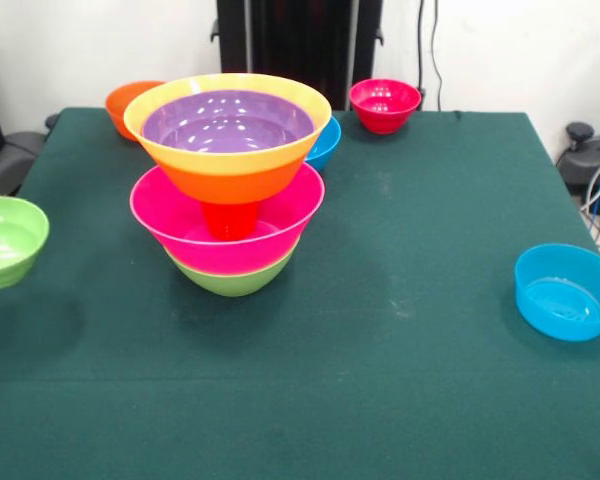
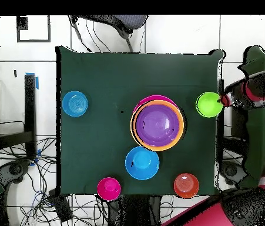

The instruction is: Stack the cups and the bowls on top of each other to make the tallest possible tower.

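The tower (image 1: 228,180) stands left of the table's middle. A green bowl (image 1: 232,280) is lowest, with a pink bowl (image 1: 180,225) in it. The red cup (image 1: 230,218) stands in the pink bowl. It carries the large orange bowl (image 1: 220,182), which has a purple bowl (image 1: 227,122) nested inside. From above, the tower (image 2: 157,123) shows its purple bowl uppermost. My gripper (image 2: 224,100) shows only in the overhead view. It is at the table's right edge, and holds a green bowl (image 2: 208,104) by its rim.
Loose bowls lie around the tower: blue (image 1: 565,292) at the right, small orange (image 1: 123,100), blue (image 1: 326,142) and red (image 1: 384,105) at the back. My red arm (image 2: 258,88) hangs off the table's side.
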Tool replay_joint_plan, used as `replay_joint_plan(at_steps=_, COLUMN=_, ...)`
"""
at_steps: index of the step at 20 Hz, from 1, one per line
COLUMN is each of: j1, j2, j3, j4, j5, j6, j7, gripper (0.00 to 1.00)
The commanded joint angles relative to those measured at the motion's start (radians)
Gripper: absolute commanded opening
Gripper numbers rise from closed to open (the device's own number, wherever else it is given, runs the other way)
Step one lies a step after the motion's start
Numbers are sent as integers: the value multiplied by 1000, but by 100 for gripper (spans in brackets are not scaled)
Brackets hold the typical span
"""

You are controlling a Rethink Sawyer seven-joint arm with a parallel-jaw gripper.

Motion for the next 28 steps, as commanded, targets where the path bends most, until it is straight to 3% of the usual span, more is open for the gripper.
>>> replay_joint_plan(at_steps=1, j1=56, j2=-112, j3=-1, j4=56, j5=-23, j6=100, j7=-211, gripper=0)
replay_joint_plan(at_steps=15, j1=69, j2=-298, j3=-43, j4=190, j5=17, j6=114, j7=-98, gripper=0)
replay_joint_plan(at_steps=28, j1=79, j2=-479, j3=-81, j4=437, j5=82, j6=34, j7=76, gripper=0)
